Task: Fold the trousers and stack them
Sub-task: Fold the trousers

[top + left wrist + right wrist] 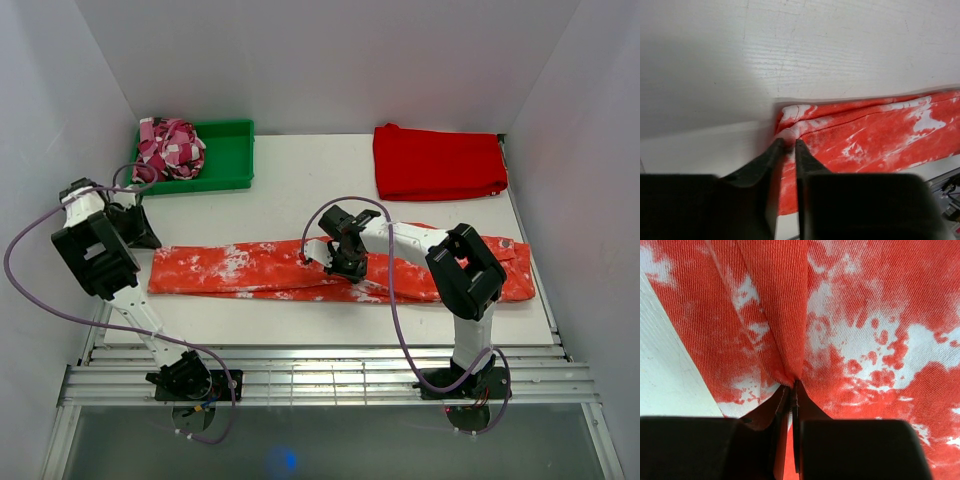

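The trousers [240, 268], orange-red with white splotches, lie flat as one long strip across the table, left to right. My left gripper [143, 238] is at their left end. In the left wrist view it [788, 144] is slightly open above the trousers [875, 135], with a bunched corner of the leg end just under the tips. My right gripper [345, 264] sits on the middle of the strip. In the right wrist view it [791, 387] is shut on the trousers [865, 315], and a raised fold of cloth runs up from its tips.
A plain red folded cloth [438, 162] lies at the back right of the white table [300, 190]. At the back left a green tray [232, 160] holds a crumpled pink-and-white cloth [168, 148]. White walls close in the sides and back.
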